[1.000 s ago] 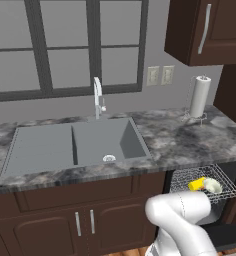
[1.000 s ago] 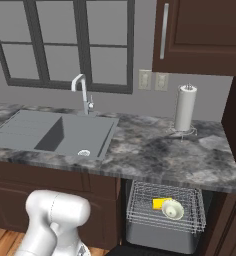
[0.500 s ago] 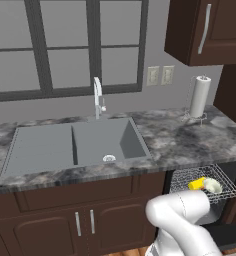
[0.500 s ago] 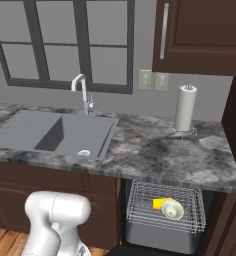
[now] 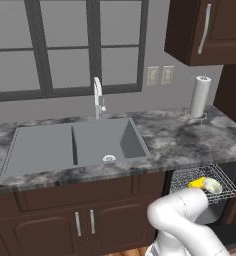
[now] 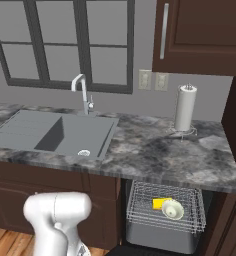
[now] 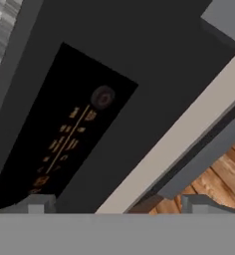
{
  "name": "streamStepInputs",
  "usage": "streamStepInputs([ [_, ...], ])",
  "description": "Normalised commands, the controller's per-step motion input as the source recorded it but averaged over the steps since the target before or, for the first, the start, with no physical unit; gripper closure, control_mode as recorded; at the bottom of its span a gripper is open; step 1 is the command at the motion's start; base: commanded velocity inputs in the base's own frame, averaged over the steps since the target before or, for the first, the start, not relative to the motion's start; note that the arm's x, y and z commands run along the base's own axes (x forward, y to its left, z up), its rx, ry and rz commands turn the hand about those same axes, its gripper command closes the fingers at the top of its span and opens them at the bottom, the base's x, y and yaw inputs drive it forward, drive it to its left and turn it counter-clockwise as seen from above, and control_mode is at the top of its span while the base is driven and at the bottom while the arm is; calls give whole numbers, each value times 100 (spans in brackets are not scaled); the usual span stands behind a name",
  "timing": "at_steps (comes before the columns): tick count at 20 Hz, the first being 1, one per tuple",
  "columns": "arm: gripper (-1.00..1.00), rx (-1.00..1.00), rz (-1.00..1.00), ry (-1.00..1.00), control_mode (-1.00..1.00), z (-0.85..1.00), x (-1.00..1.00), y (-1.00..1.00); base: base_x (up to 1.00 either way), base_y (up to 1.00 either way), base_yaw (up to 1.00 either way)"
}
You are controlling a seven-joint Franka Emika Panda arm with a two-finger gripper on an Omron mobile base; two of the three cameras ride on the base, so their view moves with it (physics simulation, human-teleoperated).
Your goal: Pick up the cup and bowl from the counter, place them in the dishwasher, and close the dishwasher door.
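Only the arm has moved slightly since the earlier frame. Yellow cup (image 6: 160, 203) and bowl (image 6: 173, 209) sit in the pulled-out rack (image 6: 140, 212). Released end effector (image 7: 117, 203) hovers near the lowered dishwasher door (image 7: 89, 124); closing it could jam against the extended rack.

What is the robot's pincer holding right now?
Nothing. The pincer is open with nothing between its tips, close over the dishwasher door. The cup and bowl sit in the rack.
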Motion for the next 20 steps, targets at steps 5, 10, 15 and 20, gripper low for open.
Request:
streamStepInputs([
  [5,-100,6,5,-3,-100,-63,3,-17,0,0,0],
  [10,-100,1,0,-8,-100,-57,8,0,0,0,0],
  [15,-100,3,0,-10,-100,-34,24,0,0,0,0],
  [20,-100,7,1,-8,-100,-20,36,0,0,0,0],
])
